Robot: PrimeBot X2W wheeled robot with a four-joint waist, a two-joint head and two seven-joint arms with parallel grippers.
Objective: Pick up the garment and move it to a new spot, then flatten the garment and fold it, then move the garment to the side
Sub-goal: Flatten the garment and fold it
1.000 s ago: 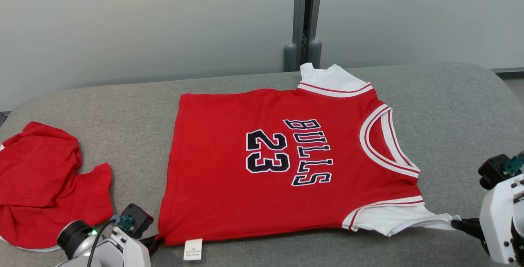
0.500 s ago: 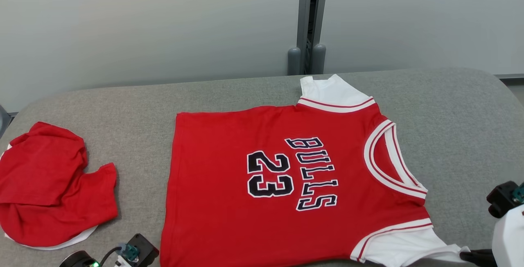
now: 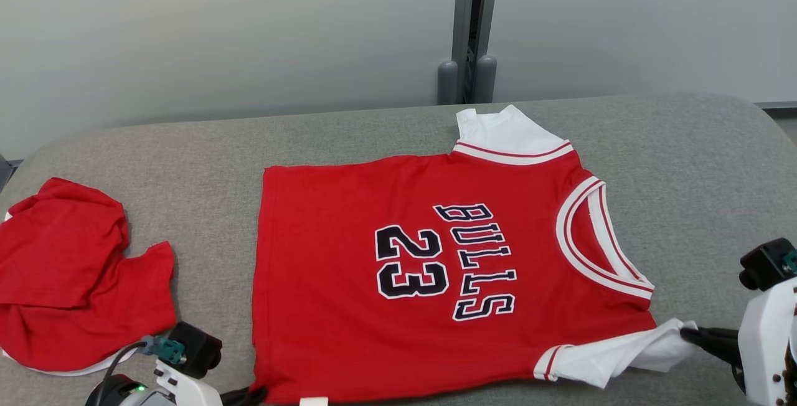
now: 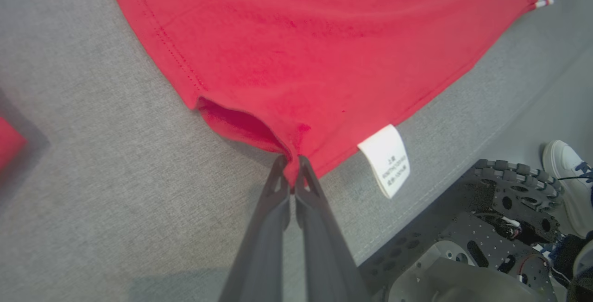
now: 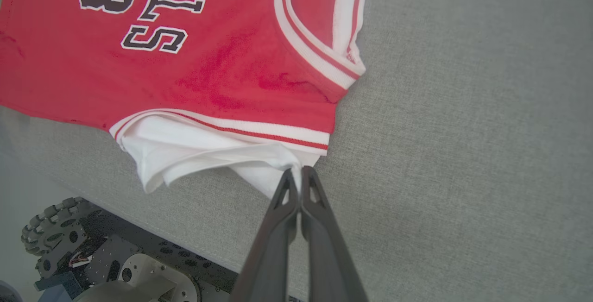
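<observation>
1. At the far left of the grey cushion (image 3: 205, 157), a crumpled red cloth (image 3: 68, 269) lies in a heap with a white edge showing under it. It is well apart from the jersey (image 3: 348, 306).
2. The left gripper (image 4: 291, 174) has its two dark fingers pressed together on the near-left hem corner of the jersey. The red fabric is pinched between the tips, and the hem beside the grip gapes open a little.
3. Just right of that grip, a white tag (image 4: 385, 159) sticks out from the near edge and lies on the cushion.
4. The jersey lies spread flat mid-cushion, front up. Its hem is toward the robot's left and its white-trimmed collar (image 3: 598, 238) toward the right. The black "23" and "BULLS" read sideways.
5. A white sleeve (image 3: 504, 129) lies flat at the far edge, near a grey post (image 3: 467, 26) on the wall.
6. The near sleeve (image 3: 616, 356) is bunched into folds and drawn out to the right.
7. The right gripper (image 5: 300, 179) is clamped on the tip of that near sleeve, with white cloth caught between its closed fingers.
8. Below the cushion's near edge, the left wrist view shows the robot's wheeled base (image 4: 500, 200) and a white shoe (image 4: 567, 186) beside it.
</observation>
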